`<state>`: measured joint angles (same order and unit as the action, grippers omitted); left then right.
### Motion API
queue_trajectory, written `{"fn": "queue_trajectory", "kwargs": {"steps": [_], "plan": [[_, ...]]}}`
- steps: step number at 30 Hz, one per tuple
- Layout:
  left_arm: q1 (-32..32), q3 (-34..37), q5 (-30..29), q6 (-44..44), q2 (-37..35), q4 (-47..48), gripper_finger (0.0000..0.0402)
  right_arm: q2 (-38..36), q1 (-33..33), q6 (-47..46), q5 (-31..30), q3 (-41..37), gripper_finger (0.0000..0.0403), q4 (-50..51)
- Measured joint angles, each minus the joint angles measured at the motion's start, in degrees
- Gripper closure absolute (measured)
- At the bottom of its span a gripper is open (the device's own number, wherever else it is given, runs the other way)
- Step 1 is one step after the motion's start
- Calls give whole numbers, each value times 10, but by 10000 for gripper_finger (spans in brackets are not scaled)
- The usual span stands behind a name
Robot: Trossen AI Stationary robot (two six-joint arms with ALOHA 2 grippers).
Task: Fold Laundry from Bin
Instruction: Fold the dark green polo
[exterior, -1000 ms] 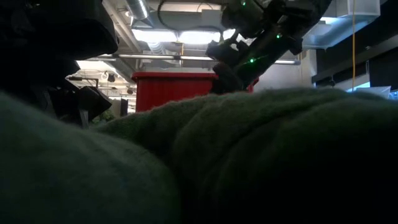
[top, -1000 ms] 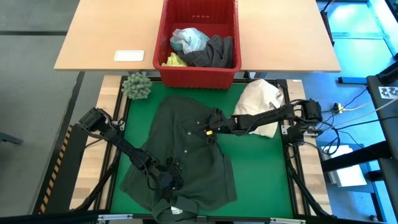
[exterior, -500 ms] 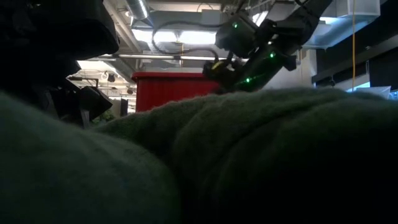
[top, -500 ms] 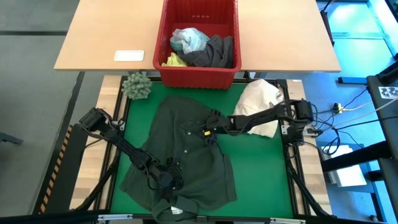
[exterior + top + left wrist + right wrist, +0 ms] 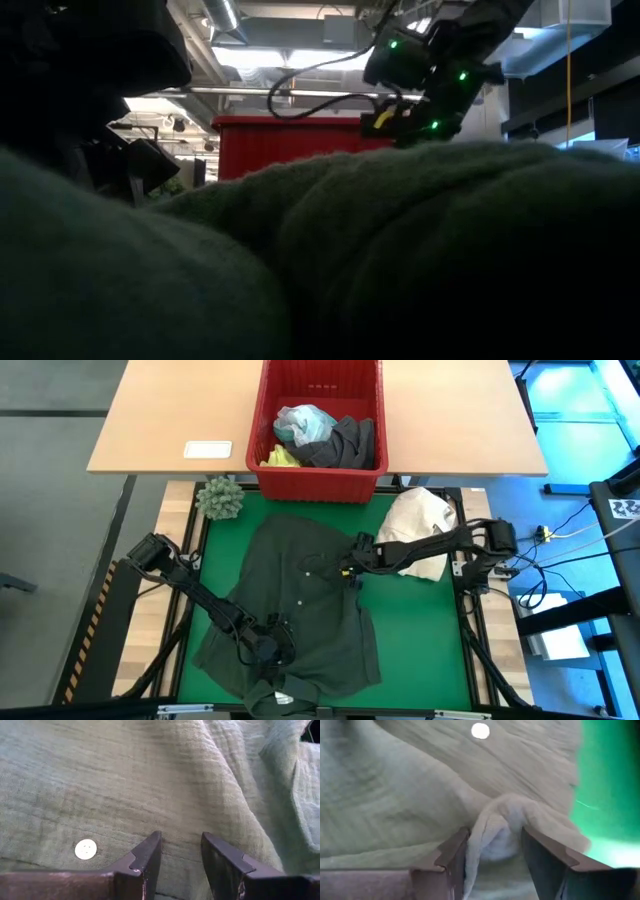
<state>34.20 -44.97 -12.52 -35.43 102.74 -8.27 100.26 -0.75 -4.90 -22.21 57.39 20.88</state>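
Straddling a raised fold of the dark green shirt, right gripper part open around it, left gripper pressed on the cloth, fingers parted, holding nothing, no legible writing.

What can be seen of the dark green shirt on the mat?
The dark green shirt is a crinkled woven button-up with small white buttons, spread flat but rumpled on the green mat below the red bin. The right gripper is part open around a raised fold near its right edge; the left gripper presses open on its lower part.

Light wooden table over grey floor; bright ceiling lights
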Motion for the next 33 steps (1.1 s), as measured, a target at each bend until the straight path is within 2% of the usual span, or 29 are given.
{"fn": "queue_trajectory", "kwargs": {"steps": [9,19,27,33], "plan": [[0,0,10,-3,0,0,266,-54,0,-18,-47,0,221,104],[0,0,22,-2,-1,1,266,-58,0,-113,-42,0,221,235],[-5,0,9,15,-24,9,266,-62,34,-143,-39,0,221,256],[-5,0,-34,42,-66,35,266,-67,59,-167,-42,0,221,271]]}}
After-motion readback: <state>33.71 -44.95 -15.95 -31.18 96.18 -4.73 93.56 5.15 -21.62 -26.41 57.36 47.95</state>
